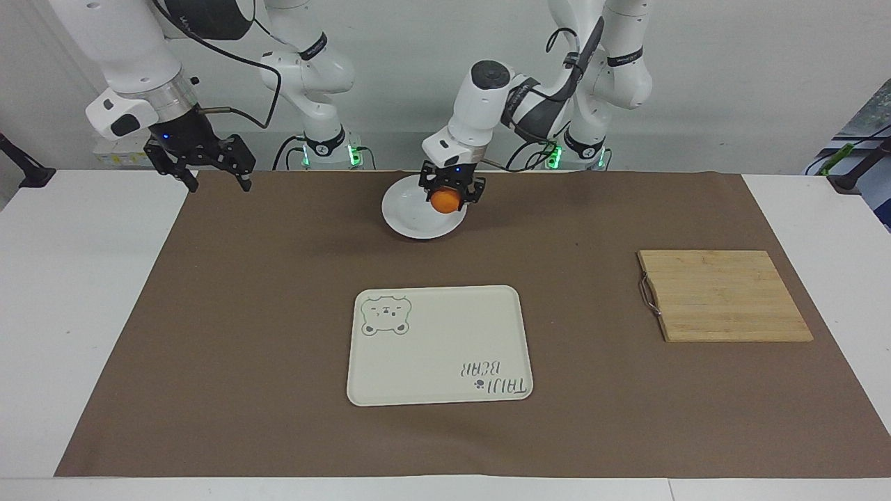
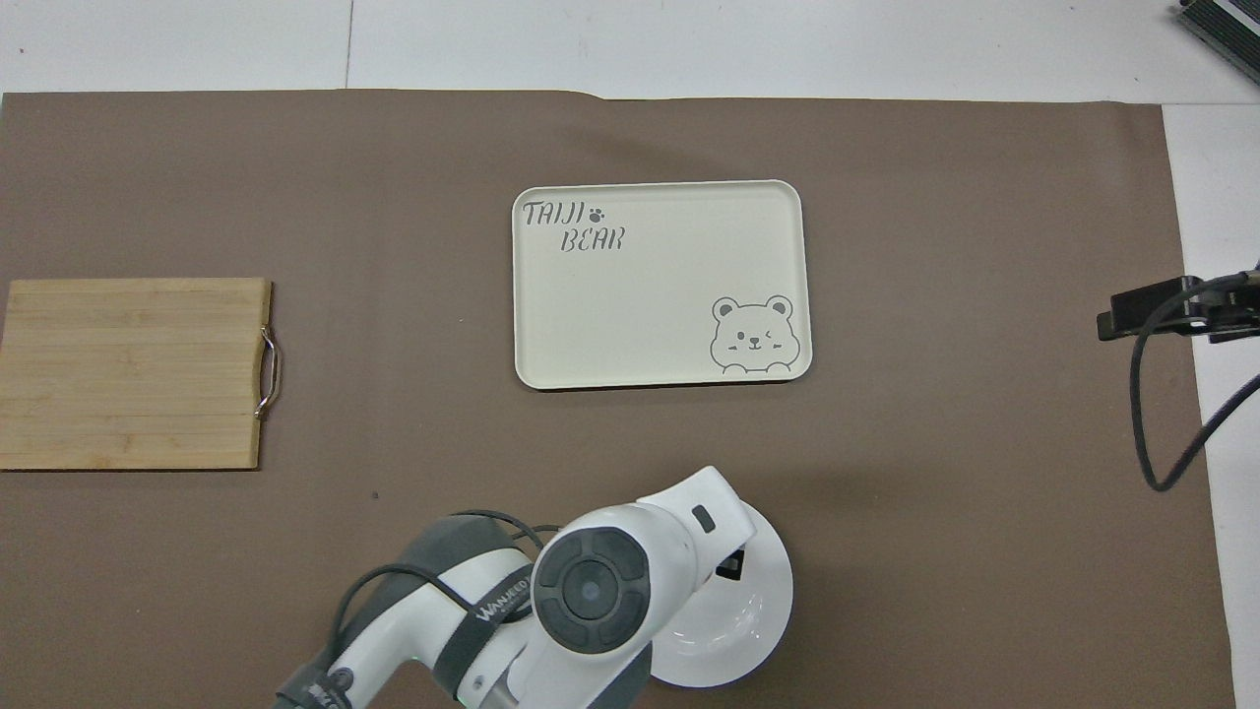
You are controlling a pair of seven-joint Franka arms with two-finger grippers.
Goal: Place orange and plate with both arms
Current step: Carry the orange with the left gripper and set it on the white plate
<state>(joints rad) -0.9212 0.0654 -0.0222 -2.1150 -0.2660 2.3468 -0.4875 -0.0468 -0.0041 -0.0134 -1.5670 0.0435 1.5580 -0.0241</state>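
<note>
My left gripper is shut on the orange, a small bright fruit, and hangs low over the white plate. The plate lies on the brown mat close to the robots, midway between the two bases. In the overhead view the left arm covers most of the plate and hides the orange. My right gripper waits open and empty in the air, over the mat's side at the right arm's end of the table.
A cream tray with a bear drawing lies mid-table, farther from the robots than the plate. A bamboo cutting board with a metal handle lies bare at the left arm's end. The brown mat covers most of the table.
</note>
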